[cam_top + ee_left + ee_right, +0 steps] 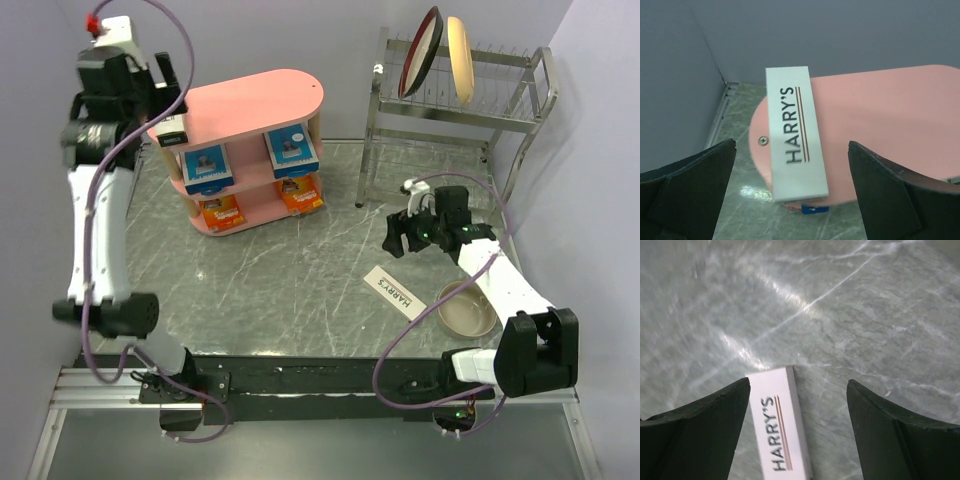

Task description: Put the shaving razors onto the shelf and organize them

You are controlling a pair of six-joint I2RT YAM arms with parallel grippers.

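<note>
The pink tiered shelf [262, 97] stands at the back left. One white HARRY'S box [795, 137] lies on the left end of its top, overhanging the edge; it also shows in the top view [170, 130]. My left gripper [791, 144] hovers above it, open, jaws apart on either side, touching nothing. Two blue-and-white cards [207, 168] [291, 150] sit on the middle tier and two orange cards [222, 212] [300, 192] on the bottom tier. The second HARRY'S box [393, 293] lies flat on the table. My right gripper [398, 238] is open above its far end [775, 425].
A steel wire dish rack [520, 95] stands at the back right with a dark red plate [420, 52] and a tan plate [459, 58] upright in it. A brown bowl [468, 310] sits near the right arm, just right of the table box.
</note>
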